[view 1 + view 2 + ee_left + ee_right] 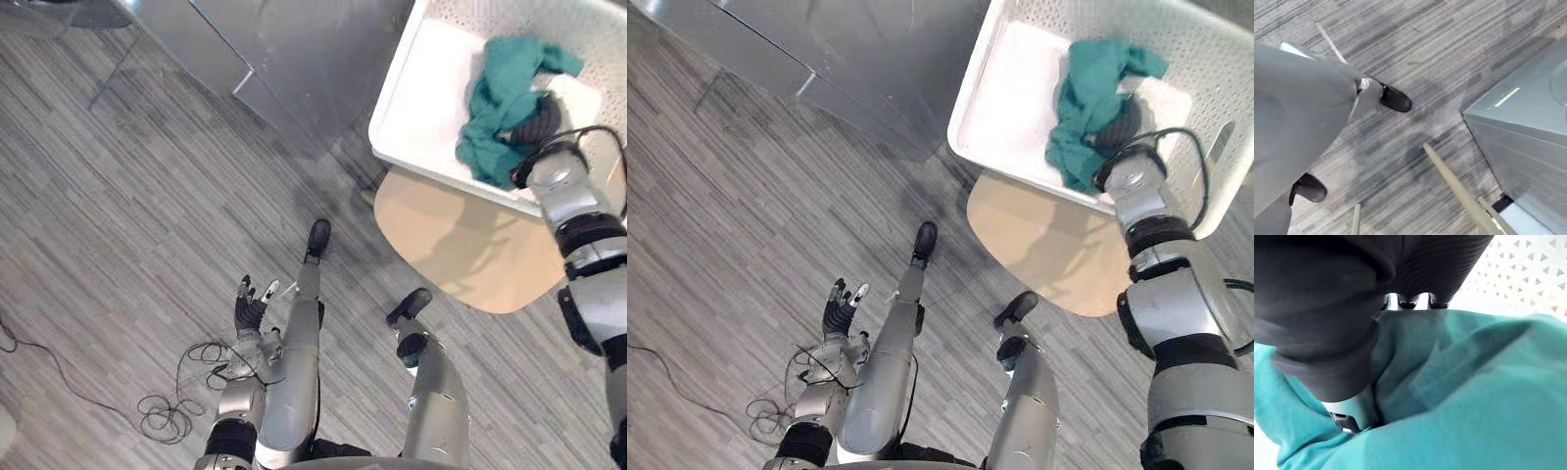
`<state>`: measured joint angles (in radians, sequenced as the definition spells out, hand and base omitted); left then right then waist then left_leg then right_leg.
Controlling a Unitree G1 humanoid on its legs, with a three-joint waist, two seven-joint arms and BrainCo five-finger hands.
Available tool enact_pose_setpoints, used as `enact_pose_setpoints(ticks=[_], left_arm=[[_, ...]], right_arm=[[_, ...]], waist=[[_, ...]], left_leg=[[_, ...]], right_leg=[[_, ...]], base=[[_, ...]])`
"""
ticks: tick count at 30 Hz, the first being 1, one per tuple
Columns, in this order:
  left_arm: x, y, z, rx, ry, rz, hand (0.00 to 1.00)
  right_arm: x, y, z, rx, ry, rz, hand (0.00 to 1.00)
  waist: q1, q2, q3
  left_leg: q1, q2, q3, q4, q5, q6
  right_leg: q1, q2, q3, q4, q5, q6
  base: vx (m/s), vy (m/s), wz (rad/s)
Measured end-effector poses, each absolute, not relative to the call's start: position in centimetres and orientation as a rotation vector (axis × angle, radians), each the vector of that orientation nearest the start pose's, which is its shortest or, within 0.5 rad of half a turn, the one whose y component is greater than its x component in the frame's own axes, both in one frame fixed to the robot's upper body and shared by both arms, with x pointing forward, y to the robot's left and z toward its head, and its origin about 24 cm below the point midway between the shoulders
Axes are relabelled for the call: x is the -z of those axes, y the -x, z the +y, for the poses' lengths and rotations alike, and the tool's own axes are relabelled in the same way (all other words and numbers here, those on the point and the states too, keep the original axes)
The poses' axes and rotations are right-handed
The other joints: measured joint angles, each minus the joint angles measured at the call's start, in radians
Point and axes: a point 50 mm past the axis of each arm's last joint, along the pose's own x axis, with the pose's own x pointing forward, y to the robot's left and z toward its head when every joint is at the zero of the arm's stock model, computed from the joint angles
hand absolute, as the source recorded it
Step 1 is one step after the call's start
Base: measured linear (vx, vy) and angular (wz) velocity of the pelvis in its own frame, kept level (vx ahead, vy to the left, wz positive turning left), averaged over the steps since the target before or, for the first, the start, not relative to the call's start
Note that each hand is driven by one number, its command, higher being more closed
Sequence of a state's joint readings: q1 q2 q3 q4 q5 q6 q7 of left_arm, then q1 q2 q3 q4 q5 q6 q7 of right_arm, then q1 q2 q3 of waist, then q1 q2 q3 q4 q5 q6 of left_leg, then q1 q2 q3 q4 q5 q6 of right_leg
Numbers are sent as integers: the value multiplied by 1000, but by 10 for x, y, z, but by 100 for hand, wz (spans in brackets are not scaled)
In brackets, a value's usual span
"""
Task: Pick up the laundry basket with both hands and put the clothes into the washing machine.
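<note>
The teal cloth (500,103) lies soft and crumpled in the white perforated plastic basket (411,157), far right on a beige chair (460,245). The right hand (537,122) is sunk into the cloth, and whether it grips cannot be told. The left hand (250,311) hangs released, near left. This looks like the grabbing step; next the cloth must be carried left to the smooth grey machine (294,49).

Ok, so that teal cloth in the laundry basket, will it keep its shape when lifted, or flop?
Probably floppy: the teal cloth lies crumpled in soft folds in the white laundry basket. It would likely drape and trail from the right hand, since it bunches around that hand. Probably light; it looks like thin fabric in the right wrist view.
</note>
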<state>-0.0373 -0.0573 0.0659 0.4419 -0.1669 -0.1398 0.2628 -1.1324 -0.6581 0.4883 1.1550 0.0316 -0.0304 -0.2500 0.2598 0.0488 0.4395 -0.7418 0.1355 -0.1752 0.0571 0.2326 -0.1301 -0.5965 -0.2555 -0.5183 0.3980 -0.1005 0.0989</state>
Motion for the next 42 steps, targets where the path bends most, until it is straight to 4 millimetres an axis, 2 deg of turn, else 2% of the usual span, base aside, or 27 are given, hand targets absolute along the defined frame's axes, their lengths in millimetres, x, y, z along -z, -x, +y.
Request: enact_pose_setpoints(ticks=[1,5,7,11,13,14,17,19,22,24,25,27,28,31,32,34,35,37,38,39,40,41,42], left_arm=[[42,-237,162,-362,193,298,0],[46,-232,170,-406,214,316,0],[56,-225,175,-434,218,360,0],[72,-210,178,-460,232,435,0],[82,-199,182,-468,217,485,0],[87,-193,186,-479,213,512,0],[109,-162,202,-561,233,633,0],[116,-148,210,-619,273,675,0],[127,-122,225,-760,368,725,0],[129,-100,247,-936,454,714,0],[127,-95,253,-985,477,697,0],[108,-88,283,-1152,524,544,0],[101,-90,290,-1178,520,497,0],[49,-106,319,-1255,518,169,0],[39,-109,322,-1251,508,118,0],[-2,-124,326,-1217,424,-66,0],[-5,-126,326,-1209,411,-78,0],[-28,-140,321,-1141,332,-153,0],[-43,-154,313,-1062,280,-197,0],[-58,-176,298,-946,242,-239,0],[-65,-187,289,-877,224,-260,0],[-84,-221,259,-643,185,-312,0],[-93,-235,242,-514,188,-344,0]], right_arm=[[-199,-403,-274,369,838,-24,100],[-152,-401,-258,298,735,84,100],[-132,-395,-254,284,612,114,100],[-138,-389,-257,333,373,30,100],[-141,-380,-274,415,227,-9,100],[-142,-376,-281,450,173,-26,100],[-141,-354,-301,557,59,-108,100],[-143,-342,-308,596,21,-164,100],[-150,-319,-319,657,1,-262,100],[-156,-307,-327,703,17,-318,100],[-158,-304,-329,715,22,-330,100],[-169,-295,-338,761,29,-385,100],[-172,-293,-340,772,26,-400,100],[-194,-282,-346,813,30,-510,100],[-199,-280,-347,812,40,-526,100],[-219,-279,-346,800,73,-607,100],[-222,-279,-346,797,76,-614,100],[-231,-285,-338,766,81,-648,100],[-236,-291,-329,727,89,-662,100],[-238,-297,-320,685,109,-664,100],[-239,-300,-315,662,122,-666,100],[-244,-313,-289,542,162,-673,100],[-246,-317,-274,466,184,-682,100]], waist=[[0,-3,-10],[-5,-6,-14],[-9,-8,-13],[-29,-16,-12],[-37,-32,-18],[-54,-45,-29],[-81,-93,-109],[-86,-107,-149],[-92,-108,-219],[-108,-99,-266],[-111,-95,-280],[-110,-85,-326],[-110,-82,-338],[-114,-56,-374],[-115,-51,-378],[-116,-17,-404],[-117,-12,-407],[-129,0,-415],[-141,3,-416],[-143,6,-419],[-146,8,-420],[-167,19,-426],[-176,20,-427]], left_leg=[[1,1,0,4,0,0],[64,5,15,30,-1,-1],[121,8,27,29,-4,-2],[230,22,65,1,-6,-2],[305,23,85,-44,-7,1],[326,22,95,-58,-7,2],[381,15,99,-106,1,8],[412,6,99,-131,7,7],[471,-4,98,-146,8,8],[514,-7,93,-148,8,8],[520,-7,93,-148,7,8],[542,3,95,-148,7,8],[546,5,95,-148,7,8],[564,5,104,-149,6,8],[571,5,109,-149,4,8],[600,14,154,-149,-25,12],[603,16,156,-149,-30,16],[620,21,192,-149,-36,17],[631,24,211,-149,-39,16],[646,26,236,-149,-43,15],[653,27,250,-149,-49,11],[668,27,289,-150,-59,19],[676,28,319,-150,-63,17]], right_leg=[[3,0,-2,6,-5,-2],[79,-7,-23,43,-39,-10],[126,-13,-21,63,-60,-9],[193,-12,3,73,-71,-4],[240,-19,4,77,-84,0],[255,-24,2,81,-87,5],[297,-29,-2,64,-93,14],[320,-31,0,51,-95,19],[387,-35,-4,13,-93,32],[464,-20,-23,-57,-77,44],[481,-12,-28,-82,-69,44],[543,25,-28,-185,-26,48],[556,32,-29,-209,-15,47],[596,62,-23,-284,27,45],[602,64,-18,-292,32,46],[611,74,28,-324,60,46],[611,75,32,-327,63,46],[611,80,69,-348,86,44],[610,82,91,-356,97,39],[611,83,120,-365,107,40],[609,83,135,-368,108,40],[601,83,179,-375,120,41],[589,84,215,-381,132,40]], base=[[12,-67,17],[-3,-70,22],[-60,-75,13],[-92,-45,-14],[-66,-31,-2],[-24,-28,12],[73,-33,8],[154,-35,5],[182,-57,7],[123,-51,15],[85,-39,9],[61,-41,-6],[27,-32,-9],[-3,4,-9],[-31,16,-25],[-60,41,-47],[-65,57,-48],[-84,62,-49],[-120,69,-64],[-101,53,-59],[-124,64,-73],[-133,78,-78],[-125,78,-85]])
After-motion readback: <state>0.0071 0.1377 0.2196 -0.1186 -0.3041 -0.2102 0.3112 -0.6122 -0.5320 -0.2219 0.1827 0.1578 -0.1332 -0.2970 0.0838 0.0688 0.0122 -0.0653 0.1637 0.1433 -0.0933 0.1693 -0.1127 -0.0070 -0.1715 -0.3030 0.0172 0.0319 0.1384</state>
